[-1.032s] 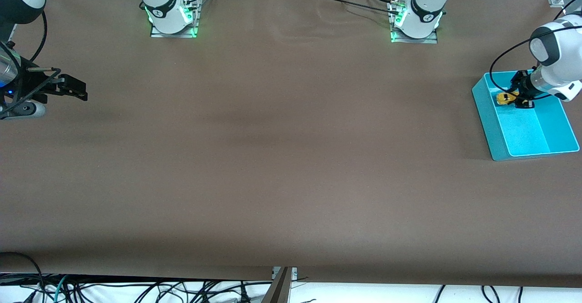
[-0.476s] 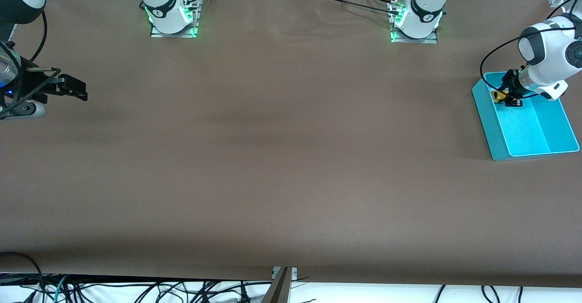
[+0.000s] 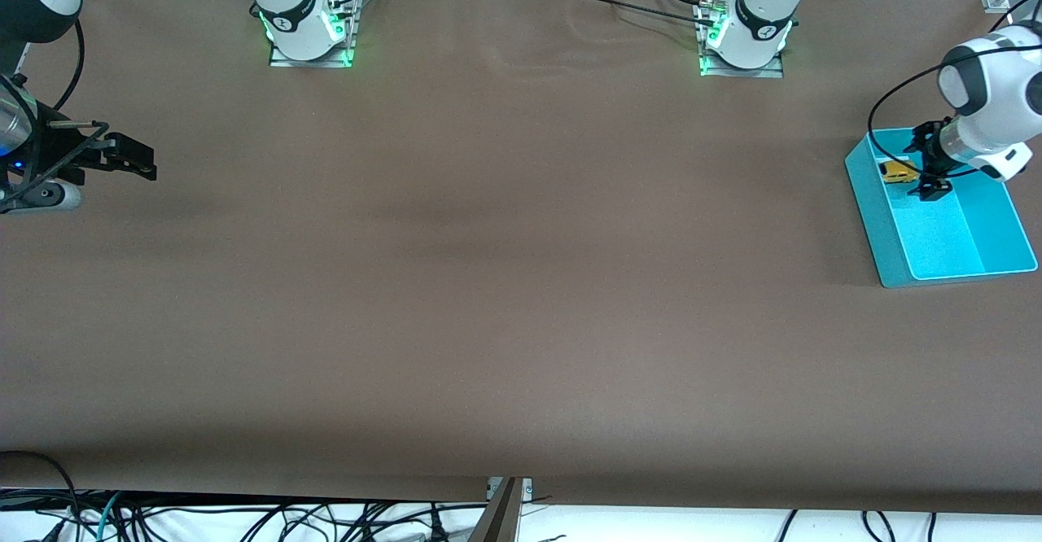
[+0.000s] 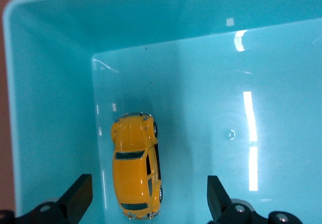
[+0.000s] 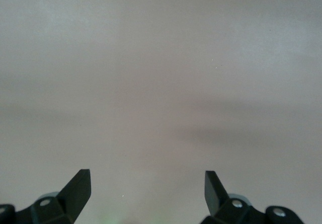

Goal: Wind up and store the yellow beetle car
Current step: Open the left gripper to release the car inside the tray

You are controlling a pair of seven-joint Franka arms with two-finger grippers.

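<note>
Car (image 4: 136, 171): lying free in bin (image 3: 944, 241), stored. Left gripper (image 3: 924, 169): spread above car, holding nothing. Right gripper (image 3: 130, 158): spread, waiting over table (image 3: 505, 281). Remaining: apparently only withdrawal.

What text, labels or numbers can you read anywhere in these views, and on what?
None can be read.
Yellow car: no lettering or plate shows on its roof or hood.
Blue bin: plain walls, no label.
Round marks on the arm bases: too small to read.
</note>
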